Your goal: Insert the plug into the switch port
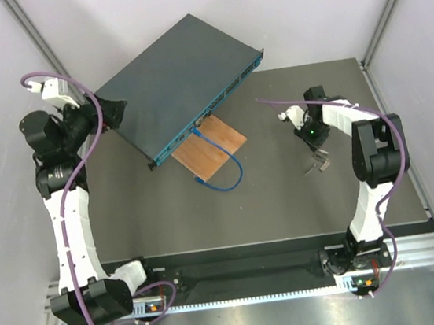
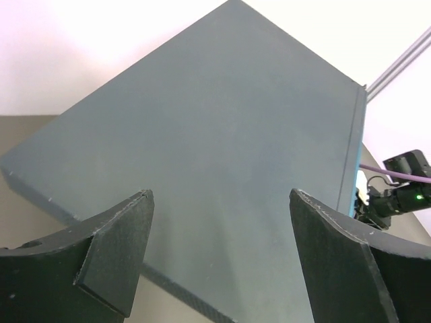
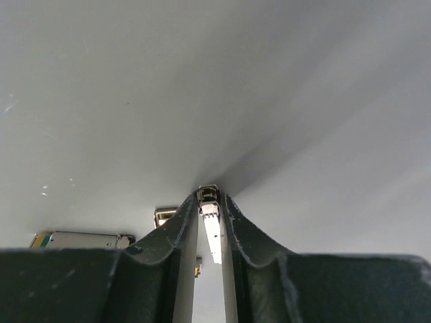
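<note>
Nearest to the right wrist camera, the right gripper (image 3: pixel 210 200) is pressing its two fingers almost together on the plug (image 3: pixel 211 222), a thin silver piece that is reaching a little beyond the fingertips, close to the grey table (image 3: pixel 303 101). Just left of these fingers, a long metal module (image 3: pixel 81 239) and a short metal piece (image 3: pixel 165 217) are lying on the table. To do this step well, I think the arm should be keeping the plug square in the fingers and turning its free end toward the ports before it is travelling. Farther away, the left gripper (image 2: pixel 221 198) is holding its fingers (image 2: pixel 114 249) wide apart, and the switch (image 2: pixel 222 121) is lying just ahead of them. I cannot tell if they are touching it. Only the top view is showing the port face (image 1: pixel 218 103), well apart to the left of the right fingers, with the wooden board (image 1: pixel 209 146) and the blue cable (image 1: pixel 226 175) in front of it.
</note>
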`<action>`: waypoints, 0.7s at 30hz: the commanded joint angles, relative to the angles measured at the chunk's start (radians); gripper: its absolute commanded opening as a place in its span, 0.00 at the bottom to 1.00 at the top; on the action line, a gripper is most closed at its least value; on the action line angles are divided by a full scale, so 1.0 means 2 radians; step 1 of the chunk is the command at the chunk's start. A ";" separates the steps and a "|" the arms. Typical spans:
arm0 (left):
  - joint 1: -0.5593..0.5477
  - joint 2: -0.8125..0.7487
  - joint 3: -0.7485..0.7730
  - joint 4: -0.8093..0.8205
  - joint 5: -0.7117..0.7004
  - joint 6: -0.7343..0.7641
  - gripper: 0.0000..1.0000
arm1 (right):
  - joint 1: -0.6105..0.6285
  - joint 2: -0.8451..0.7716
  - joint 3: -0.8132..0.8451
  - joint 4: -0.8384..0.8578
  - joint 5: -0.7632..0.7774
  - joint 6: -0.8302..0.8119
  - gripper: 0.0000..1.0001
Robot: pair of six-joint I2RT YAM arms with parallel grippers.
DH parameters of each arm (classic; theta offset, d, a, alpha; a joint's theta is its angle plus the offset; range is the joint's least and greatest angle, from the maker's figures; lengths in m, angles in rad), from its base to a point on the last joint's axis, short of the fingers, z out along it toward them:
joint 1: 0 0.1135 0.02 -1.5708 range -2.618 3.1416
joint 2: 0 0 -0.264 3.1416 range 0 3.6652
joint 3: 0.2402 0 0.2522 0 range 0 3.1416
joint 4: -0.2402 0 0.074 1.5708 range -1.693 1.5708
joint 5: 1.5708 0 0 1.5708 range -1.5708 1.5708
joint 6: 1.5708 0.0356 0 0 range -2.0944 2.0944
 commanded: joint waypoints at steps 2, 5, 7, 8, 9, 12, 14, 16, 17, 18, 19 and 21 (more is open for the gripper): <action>-0.015 0.006 0.032 0.037 -0.001 0.014 0.87 | -0.005 0.021 0.015 -0.007 -0.001 0.007 0.18; -0.025 0.014 0.042 0.039 -0.003 0.018 0.88 | -0.008 0.023 0.025 -0.019 -0.005 0.009 0.17; -0.036 0.019 0.052 0.041 -0.002 0.023 0.88 | -0.012 0.021 0.030 -0.022 -0.006 0.013 0.00; -0.041 0.024 0.056 0.041 -0.002 0.025 0.88 | -0.015 0.016 0.037 -0.025 -0.016 0.017 0.00; -0.045 0.027 0.063 0.043 -0.001 0.030 0.88 | -0.019 0.011 0.043 -0.030 -0.024 0.027 0.00; -0.066 0.043 0.085 0.043 0.001 0.042 0.88 | -0.040 -0.025 0.070 -0.032 -0.076 0.064 0.00; -0.086 0.059 0.104 0.043 0.003 0.043 0.88 | -0.067 -0.062 0.102 -0.030 -0.128 0.094 0.00; -0.113 0.077 0.116 0.043 0.006 0.048 0.88 | -0.090 -0.087 0.123 -0.020 -0.169 0.145 0.00; -0.124 0.084 0.129 0.043 0.008 0.048 0.89 | -0.098 -0.109 0.142 -0.014 -0.210 0.163 0.00; -0.130 0.092 0.135 0.043 0.010 0.041 0.89 | -0.104 -0.119 0.153 -0.012 -0.229 0.193 0.00; -0.159 0.109 0.141 0.043 0.014 0.037 0.89 | -0.114 -0.126 0.165 -0.011 -0.263 0.207 0.00; -0.181 0.127 0.162 0.046 0.029 0.015 0.89 | -0.122 -0.150 0.188 -0.003 -0.302 0.251 0.00</action>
